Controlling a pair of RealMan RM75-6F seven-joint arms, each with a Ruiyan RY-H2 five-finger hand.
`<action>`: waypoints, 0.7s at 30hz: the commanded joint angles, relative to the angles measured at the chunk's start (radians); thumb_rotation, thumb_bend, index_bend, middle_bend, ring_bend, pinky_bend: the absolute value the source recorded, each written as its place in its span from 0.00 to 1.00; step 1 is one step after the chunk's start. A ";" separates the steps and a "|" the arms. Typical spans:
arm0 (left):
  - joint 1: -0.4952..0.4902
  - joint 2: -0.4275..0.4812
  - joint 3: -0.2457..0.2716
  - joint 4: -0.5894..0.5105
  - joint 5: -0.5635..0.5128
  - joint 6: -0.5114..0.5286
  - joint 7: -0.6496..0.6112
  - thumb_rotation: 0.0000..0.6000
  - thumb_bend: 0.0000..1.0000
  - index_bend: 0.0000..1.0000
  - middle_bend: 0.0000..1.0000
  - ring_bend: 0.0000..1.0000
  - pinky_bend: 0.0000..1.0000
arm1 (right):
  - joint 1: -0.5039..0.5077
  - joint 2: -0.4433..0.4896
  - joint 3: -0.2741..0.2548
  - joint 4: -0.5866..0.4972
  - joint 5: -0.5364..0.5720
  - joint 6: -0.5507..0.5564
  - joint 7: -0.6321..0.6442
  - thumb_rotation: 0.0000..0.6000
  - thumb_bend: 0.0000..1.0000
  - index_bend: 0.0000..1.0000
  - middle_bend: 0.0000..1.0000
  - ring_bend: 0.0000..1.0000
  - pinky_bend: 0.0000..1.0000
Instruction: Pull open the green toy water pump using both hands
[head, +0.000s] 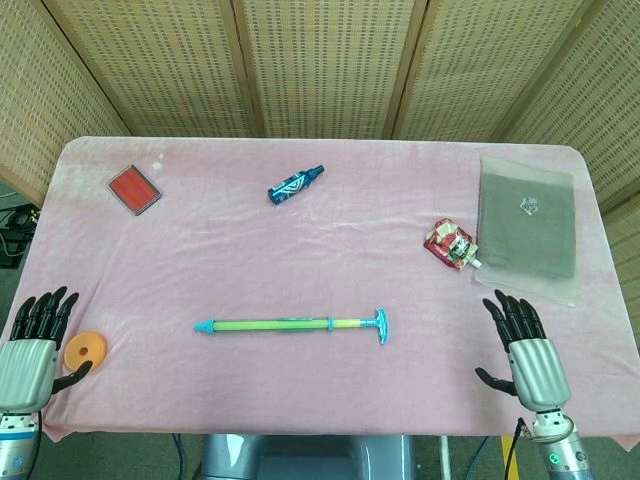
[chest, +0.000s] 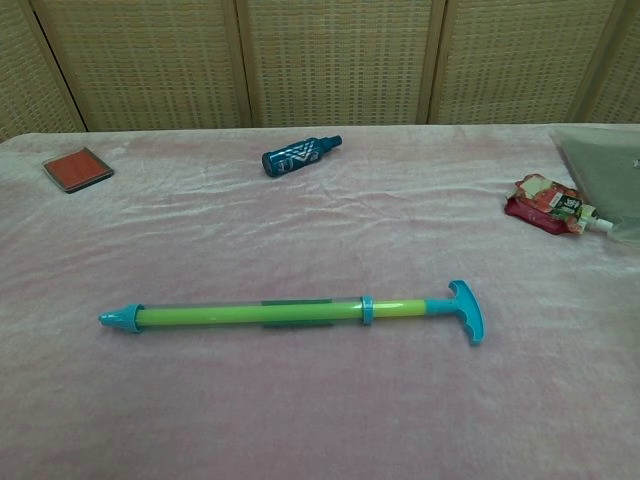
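Lime-green and slim, the toy water pump (head: 290, 325) is a smooth plastic tube with a pointed teal nozzle at its left end, a teal ring toward the right and a curved teal T-handle (chest: 466, 311) on a short stretch of plunger rod, lying flat and crosswise on the wrinkled pink velvety tablecloth (head: 330, 240) in the near middle of the table. The left hand (head: 30, 350), grey-backed with black fingers spread apart and holding nothing, sits at the near left corner just beside a flat orange plastic disc (head: 85, 349), and the right hand (head: 525, 350), fingers likewise apart and empty, sits at the near right edge; both are well apart from the pump. Farther back lie a small dark-blue patterned spray bottle (head: 294, 185), a square red pad with a grey rim (head: 134, 189), a crinkled red foil spout pouch (head: 451, 244) and a translucent grey plastic bag (head: 528, 225).
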 joint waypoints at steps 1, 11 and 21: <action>0.001 0.001 0.000 -0.002 0.002 0.004 0.002 1.00 0.10 0.00 0.00 0.00 0.00 | 0.001 -0.002 -0.003 0.001 -0.003 -0.004 -0.005 1.00 0.25 0.00 0.00 0.00 0.00; 0.006 0.007 -0.005 -0.009 -0.003 0.014 0.001 1.00 0.10 0.00 0.00 0.00 0.00 | 0.032 -0.020 0.024 -0.019 -0.005 -0.025 -0.021 1.00 0.25 0.07 0.25 0.23 0.30; 0.005 0.006 -0.005 -0.010 -0.006 0.009 0.007 1.00 0.10 0.00 0.00 0.00 0.00 | 0.144 -0.121 0.087 -0.113 0.038 -0.162 -0.264 1.00 0.25 0.23 0.85 0.82 0.72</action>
